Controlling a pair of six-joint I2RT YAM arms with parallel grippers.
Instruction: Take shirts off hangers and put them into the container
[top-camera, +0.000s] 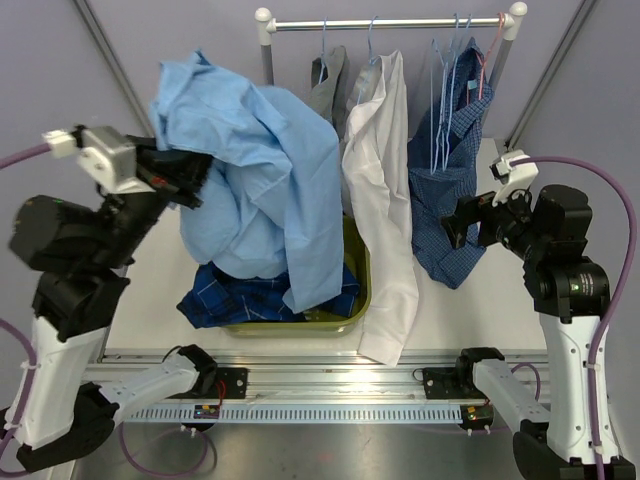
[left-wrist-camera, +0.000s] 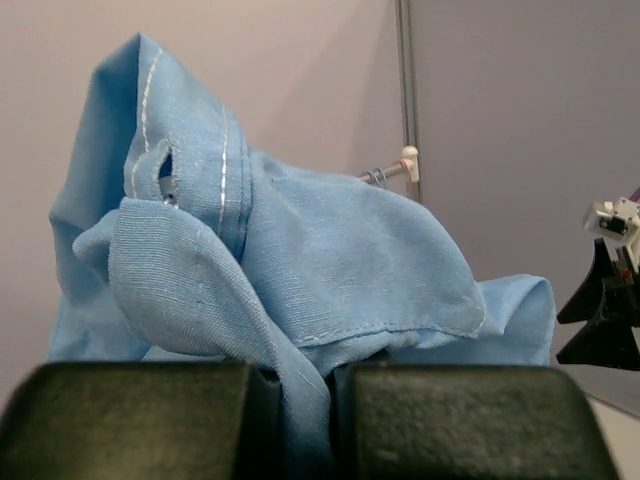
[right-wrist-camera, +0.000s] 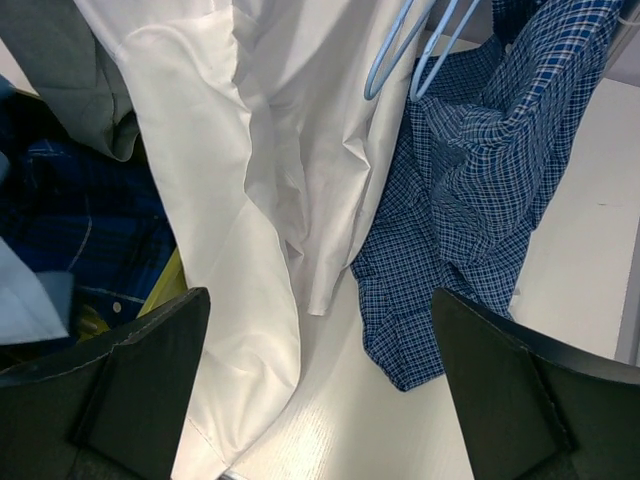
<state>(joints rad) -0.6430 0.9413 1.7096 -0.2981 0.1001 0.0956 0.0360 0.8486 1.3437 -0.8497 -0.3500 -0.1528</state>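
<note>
One dark blue windowpane-check shirt (top-camera: 240, 296) lies in the olive-green tub (top-camera: 358, 282); above it the left gripper (left-wrist-camera: 300, 400) clamps the light blue shirt (top-camera: 262, 175). At the tub's right edge hangs the white shirt (top-camera: 380, 200); the right gripper (right-wrist-camera: 320, 390) is spread wide.

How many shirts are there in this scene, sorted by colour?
light blue shirt: 1
grey shirt: 1
white shirt: 1
dark blue large-check shirt: 1
navy small-check shirt: 1
Total: 5

left pincer (left-wrist-camera: 298, 405) pinched shut, apparently raised; right pincer (right-wrist-camera: 320, 305) spread wide.
</note>
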